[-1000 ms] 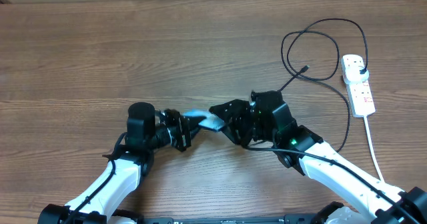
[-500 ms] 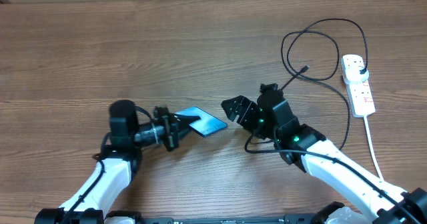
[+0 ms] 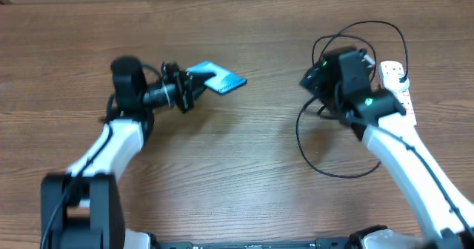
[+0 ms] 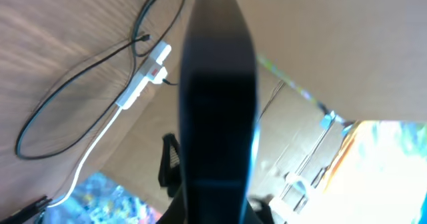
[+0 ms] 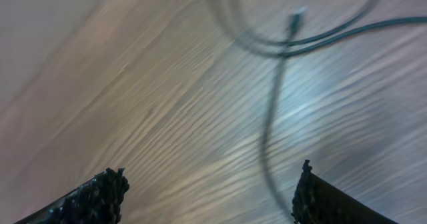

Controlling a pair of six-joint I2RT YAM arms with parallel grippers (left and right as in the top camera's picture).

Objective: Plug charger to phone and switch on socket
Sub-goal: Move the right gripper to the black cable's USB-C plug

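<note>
Straight ahead of the right gripper [image 5: 208,179], jaws wide and empty, lies the charger connector tip [image 5: 294,19], cable running back toward the fingers. Right arm is nearer, beside the power strip [image 4: 142,85]. Left gripper [image 3: 191,88] clamps the phone [image 3: 221,80], well apart to the left.

Lit brightly and evenly from above in the overhead view; throws only faint, soft shadows on the table [image 3: 244,167] beneath both arms. Smears badly in the right wrist view: turns the charger [image 5: 273,117] ahead of the right gripper [image 5: 210,196] into soft dark streaks, with a pale sheen on the wood between the fingertips. Silhouettes the phone [image 4: 219,117], close against the left gripper [image 3: 192,87] and out of focus, before blown-out white glare beyond and right of that claw.
</note>
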